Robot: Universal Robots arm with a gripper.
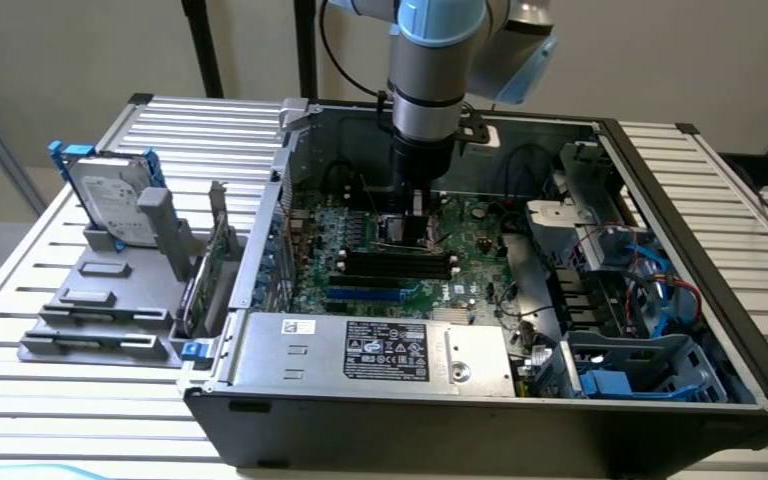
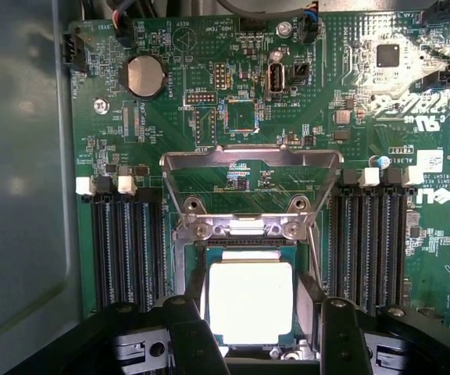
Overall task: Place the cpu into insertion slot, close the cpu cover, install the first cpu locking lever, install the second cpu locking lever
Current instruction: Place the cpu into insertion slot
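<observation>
jaws are spread wide, and their two black fingers (image 2: 187,332) stand one on either side of the cpu (image 2: 250,301), with a dark gap showing between at least one finger and the chip's edge, so nothing is pinched. the cpu lies flat inside the insertion slot (image 2: 182,266) with its pale, shiny metal top facing up; whether it is fully seated cannot be told. the cpu cover (image 2: 252,158) is not closed: its silver frame stands swung up on its hinge at the edge of the slot away from the fingers, and the green motherboard (image 2: 303,117) shows through its large cut-out. rows of long black memory slots (image 2: 123,250) run along both sides of the socket, and a round coin battery (image 2: 145,76) sits farther out on the board. in the exterior view the arm (image 1: 427,90) reaches straight down into the open computer case (image 1: 491,430), its tip low over the middle of the board. the grey power supply (image 1: 371,350) with its label fills the near side of the case. the case rests on a slatted metal worktop (image 1: 77,400), and on the exterior view's left a hard drive (image 1: 107,195) stands tilted in a grey holder, well apart from the case.
</observation>
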